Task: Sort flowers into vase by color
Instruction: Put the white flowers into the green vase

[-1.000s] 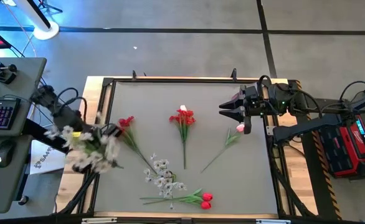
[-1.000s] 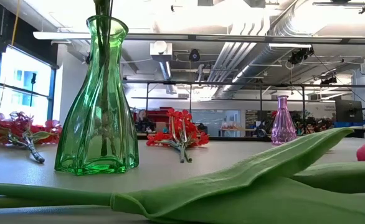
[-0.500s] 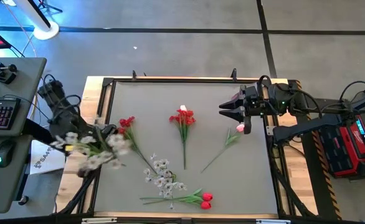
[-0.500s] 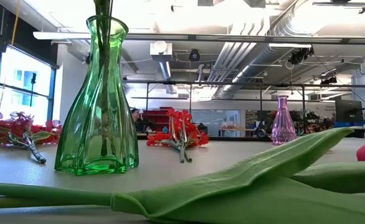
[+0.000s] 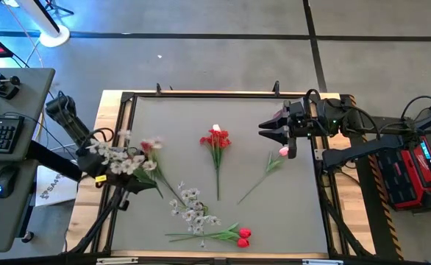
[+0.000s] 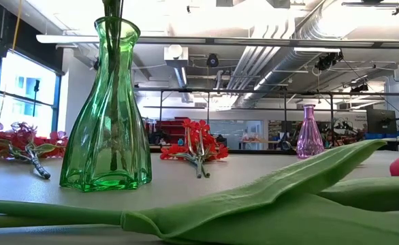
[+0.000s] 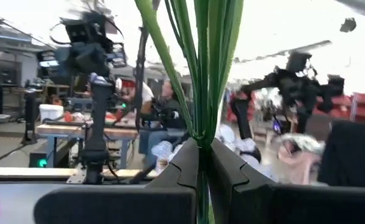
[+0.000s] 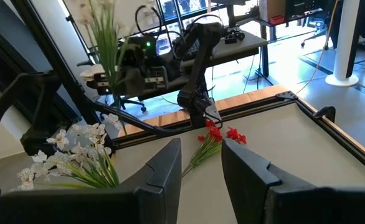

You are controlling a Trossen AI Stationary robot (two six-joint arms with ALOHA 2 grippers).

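Robotics lab: ceiling ducts [image 6: 288,30], workbenches [image 7: 76,130]

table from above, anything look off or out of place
Nothing is spilled or broken. The oddest thing is the white spray, held in the air over the table's left edge by the left gripper, shut on its green stems. The red cluster, pink tulip and red tulips lie loose on the table.

My arms are dark, nearly black, built of jointed segments with black cables looping along them. My right tool [image 5: 268,129] ends in two blunt, angular black fingers [image 8: 161,177]. My left tool [image 7: 202,163] has the same stepped black fingers. A red-and-black box sits at my right arm's base.
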